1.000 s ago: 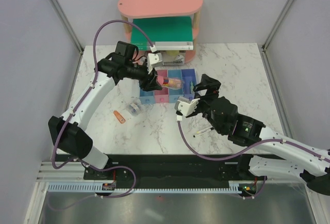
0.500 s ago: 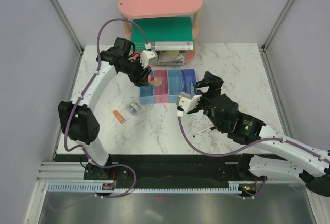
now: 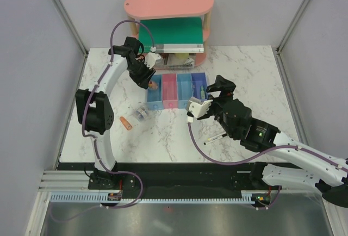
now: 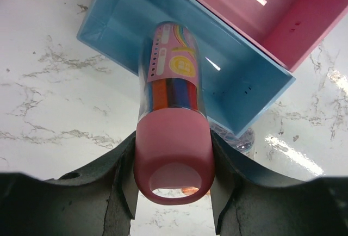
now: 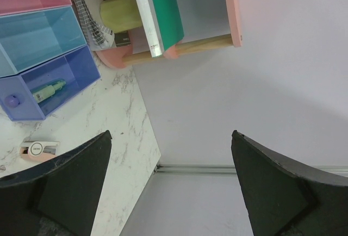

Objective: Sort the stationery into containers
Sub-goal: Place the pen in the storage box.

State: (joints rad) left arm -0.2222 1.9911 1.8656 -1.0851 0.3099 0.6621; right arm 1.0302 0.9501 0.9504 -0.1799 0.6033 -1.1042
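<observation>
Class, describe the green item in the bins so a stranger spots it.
Before the pink shelf stands a row of four bins. The green piece, a small tube, lies in the rightmost, purple-blue bin; the blue bin beside it holds nothing.

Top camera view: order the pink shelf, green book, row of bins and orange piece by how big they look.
1. pink shelf
2. green book and row of bins: about alike; the book is partly hidden under the shelf.
3. orange piece
</observation>
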